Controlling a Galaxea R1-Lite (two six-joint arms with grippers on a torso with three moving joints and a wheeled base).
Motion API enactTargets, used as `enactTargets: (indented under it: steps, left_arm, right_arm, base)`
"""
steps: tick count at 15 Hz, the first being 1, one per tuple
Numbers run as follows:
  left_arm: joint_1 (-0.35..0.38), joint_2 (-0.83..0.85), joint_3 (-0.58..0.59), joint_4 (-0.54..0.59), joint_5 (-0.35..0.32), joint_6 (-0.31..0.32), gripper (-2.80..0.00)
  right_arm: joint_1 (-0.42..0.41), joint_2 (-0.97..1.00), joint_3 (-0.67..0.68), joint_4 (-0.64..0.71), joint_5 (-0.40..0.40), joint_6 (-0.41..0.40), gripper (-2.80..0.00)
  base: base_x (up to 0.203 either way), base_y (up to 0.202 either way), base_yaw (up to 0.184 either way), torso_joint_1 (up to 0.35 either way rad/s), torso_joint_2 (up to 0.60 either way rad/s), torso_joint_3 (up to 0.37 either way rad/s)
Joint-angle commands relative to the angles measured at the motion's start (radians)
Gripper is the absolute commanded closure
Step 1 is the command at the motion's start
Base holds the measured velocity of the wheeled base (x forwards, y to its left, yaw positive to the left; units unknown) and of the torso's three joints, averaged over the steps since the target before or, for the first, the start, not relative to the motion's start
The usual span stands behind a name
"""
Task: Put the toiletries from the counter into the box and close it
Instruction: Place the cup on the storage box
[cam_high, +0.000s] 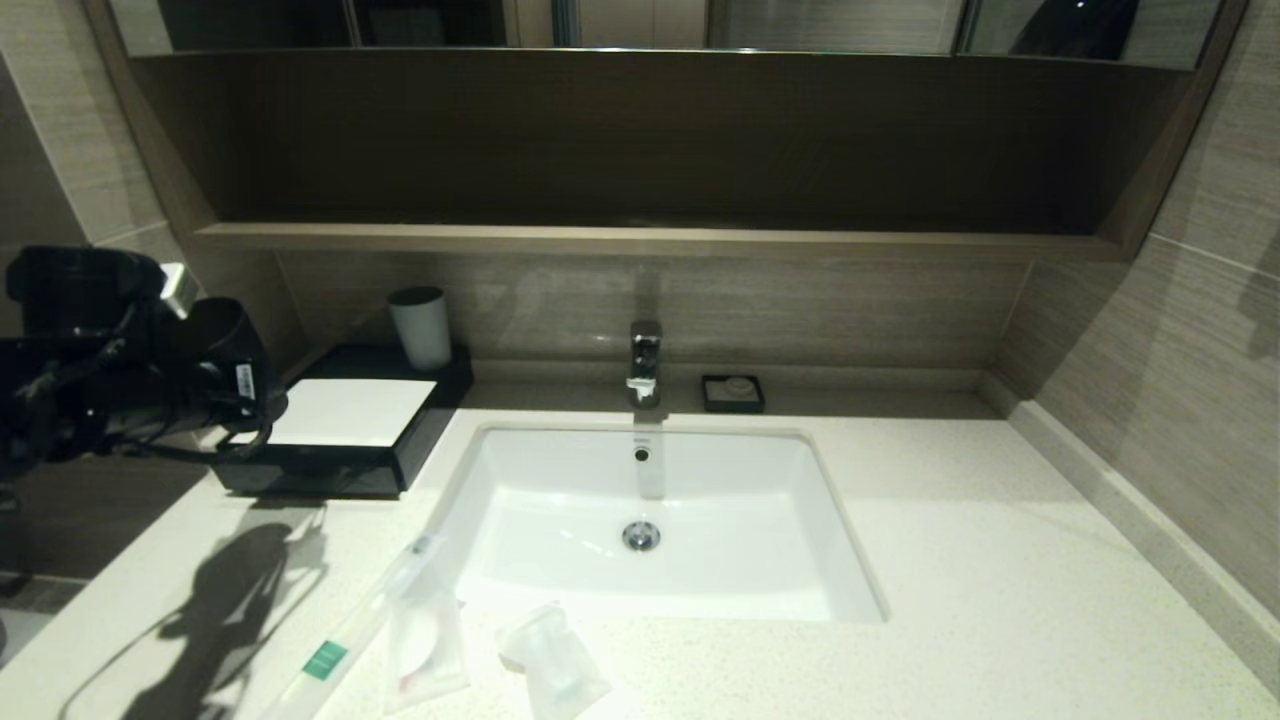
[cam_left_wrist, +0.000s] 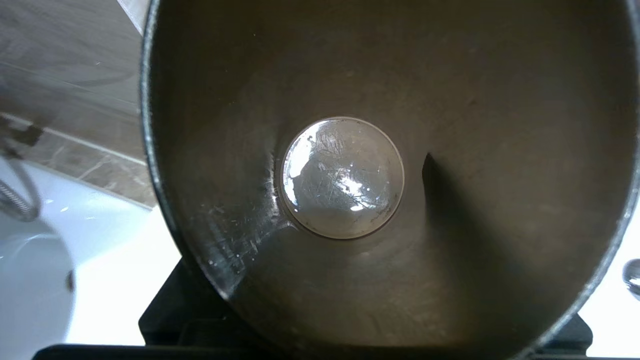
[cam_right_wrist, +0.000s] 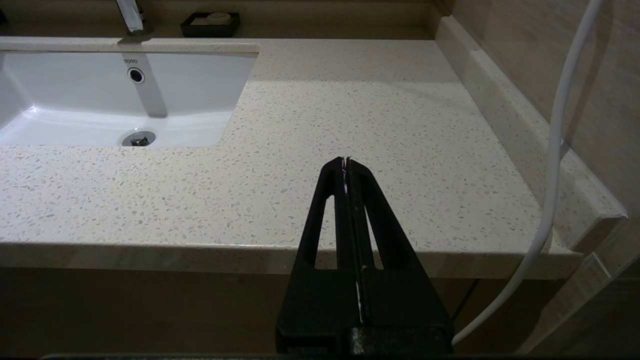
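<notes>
Barely begun, with three clear packets (cam_high: 425, 640) loose on the counter (cam_high: 950, 560) at seven o'clock of the basin (cam_high: 700, 500), nothing yet in the box (cam_high: 345, 410) at ten o'clock, the left gripper (cam_high: 262, 405) beside it holding a dark, hollow round thing, and the right gripper (cam_right_wrist: 346, 162) pressed closed, empty.

A: What sort of room is it?
B: A bathroom with pale wood-grain tiled walls (cam_high: 1190, 330) and a dark wooden niche (cam_high: 640, 140) above a long shelf (cam_high: 650, 240).
A: Anything higher up?
B: A mirror strip (cam_high: 640, 22) along the far top (only its lower edge shows). Bright light falls on the near stonework; the niche sits in shadow.
</notes>
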Motion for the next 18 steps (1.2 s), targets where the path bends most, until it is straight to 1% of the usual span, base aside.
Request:
enactTargets:
  steps: [1, 3, 6, 14, 18]
  left_arm:
    - [0.030, 0.096, -0.093, 0.045, 0.003, 0.005, 0.00]
    - [0.056, 0.147, -0.146, 0.064, 0.003, 0.006, 0.00]
    - [0.076, 0.209, -0.193, 0.066, 0.003, 0.007, 0.00]
    - [0.076, 0.289, -0.246, 0.055, -0.003, -0.002, 0.00]
    - [0.070, 0.297, -0.277, 0.060, -0.003, -0.002, 0.00]
  right_arm:
    - [0.000, 0.000, 0.002, 0.000, 0.000, -0.001, 0.00]
    - [0.000, 0.000, 0.002, 0.000, 0.000, -0.001, 0.00]
    - [0.000, 0.000, 0.002, 0.000, 0.000, -0.001, 0.00]
    - [0.000, 0.000, 0.002, 0.000, 0.000, -0.001, 0.00]
    - [0.000, 0.000, 0.002, 0.000, 0.000, 0.001, 0.00]
  base:
    - [0.000, 0.000, 0.000, 0.000, 0.00, 0.000]
    - [0.000, 0.000, 0.000, 0.000, 0.00, 0.000]
    - [0.000, 0.000, 0.000, 0.000, 0.00, 0.000]
    - [0.000, 0.000, 0.000, 0.000, 0.00, 0.000]
    - [0.000, 0.000, 0.000, 0.000, 0.00, 0.000]
